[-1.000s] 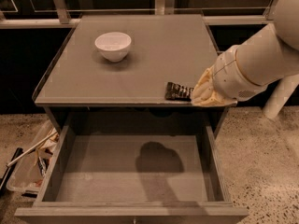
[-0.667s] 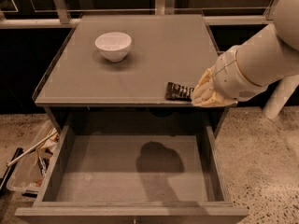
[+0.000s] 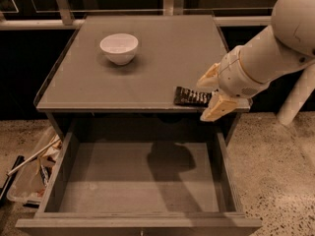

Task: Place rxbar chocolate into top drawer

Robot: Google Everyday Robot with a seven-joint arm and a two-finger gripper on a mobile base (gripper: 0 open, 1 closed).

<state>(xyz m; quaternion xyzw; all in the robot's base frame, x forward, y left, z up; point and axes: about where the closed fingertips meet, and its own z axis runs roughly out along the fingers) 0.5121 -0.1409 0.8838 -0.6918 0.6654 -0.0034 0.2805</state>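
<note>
Grey tabletop (image 3: 162, 63) above the open drawer (image 3: 98, 191): bar (image 3: 189, 96) unmoved at the front edge over the drawer's right side, my gripper (image 3: 203, 101) now open astride its right end, so no grasp yet, I judge.

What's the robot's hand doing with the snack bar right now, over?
Gripper open, fingers either side of the rxbar chocolate, which lies flat at the front edge of the tabletop. Top drawer open below. White bowl well clear.
</note>
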